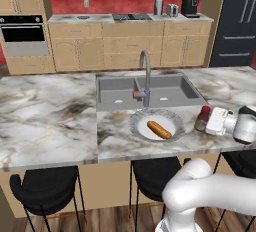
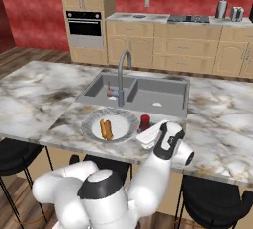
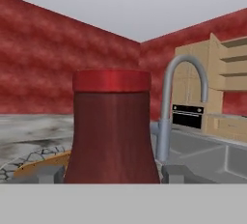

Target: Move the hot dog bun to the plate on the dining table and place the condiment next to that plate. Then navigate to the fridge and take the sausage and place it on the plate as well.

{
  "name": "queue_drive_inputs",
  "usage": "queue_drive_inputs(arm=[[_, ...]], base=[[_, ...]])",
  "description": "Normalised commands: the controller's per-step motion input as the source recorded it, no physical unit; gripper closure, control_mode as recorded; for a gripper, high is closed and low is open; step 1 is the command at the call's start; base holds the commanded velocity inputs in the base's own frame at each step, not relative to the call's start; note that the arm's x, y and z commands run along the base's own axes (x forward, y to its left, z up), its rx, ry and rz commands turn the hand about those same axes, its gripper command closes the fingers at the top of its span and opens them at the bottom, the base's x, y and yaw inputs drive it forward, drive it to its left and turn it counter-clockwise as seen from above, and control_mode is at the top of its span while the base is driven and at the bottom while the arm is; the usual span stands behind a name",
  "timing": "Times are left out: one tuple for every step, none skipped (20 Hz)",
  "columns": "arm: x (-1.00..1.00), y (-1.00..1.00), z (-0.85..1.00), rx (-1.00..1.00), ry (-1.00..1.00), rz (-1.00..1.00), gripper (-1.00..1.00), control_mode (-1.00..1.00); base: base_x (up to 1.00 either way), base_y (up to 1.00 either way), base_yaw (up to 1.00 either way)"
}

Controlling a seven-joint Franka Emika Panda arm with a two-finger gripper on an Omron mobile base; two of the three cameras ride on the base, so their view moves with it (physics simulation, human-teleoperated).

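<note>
Hand view has the pincer set apart around the condiment, upright on the bench; beyond it, bun on plate.

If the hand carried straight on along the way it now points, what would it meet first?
Already at hand: the small dark-red condiment bottle, upright between the fingertips. Past it, probably the large round grey-rimmed plate holding the orange-brown bun; depth there is unclear.
</note>
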Motion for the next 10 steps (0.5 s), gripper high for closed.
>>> queue_drive_inputs(arm=[[0.25, 0.02, -0.17, -0.03, 0.00, 0.00, 1.00, -1.00], [0.23, 0.03, -0.17, -0.04, 0.00, 0.00, 1.00, -1.00], [0.26, 0.02, -0.24, -0.05, 0.03, 0.00, 1.00, -1.00], [0.27, 0.04, -0.27, -0.07, 0.05, 0.00, 1.00, -1.00], [0.29, 0.05, -0.29, -0.07, 0.06, 0.00, 1.00, -1.00], [0.32, 0.07, -0.34, -0.08, 0.06, 0.00, 1.00, -1.00], [0.32, 0.03, -0.34, -0.07, 0.02, 0.00, 1.00, -1.00], [0.33, 0.00, -0.33, -0.05, 0.02, 0.00, 1.00, -1.00], [0.32, 0.00, -0.31, -0.01, 0.00, 0.00, 1.00, -1.00], [0.32, 0.00, -0.32, -0.01, 0.00, 0.00, 1.00, -1.00]], base=[[0.00, 0.00, 0.00], [0.00, 0.00, 0.00], [0.00, 0.00, 0.00], [0.00, 0.00, 0.00], [0.00, 0.00, 0.00], [0.00, 0.00, 0.00], [0.00, 0.00, 0.00], [0.00, 0.00, 0.00], [0.00, 0.00, 0.00], [0.00, 0.00, 0.00]])
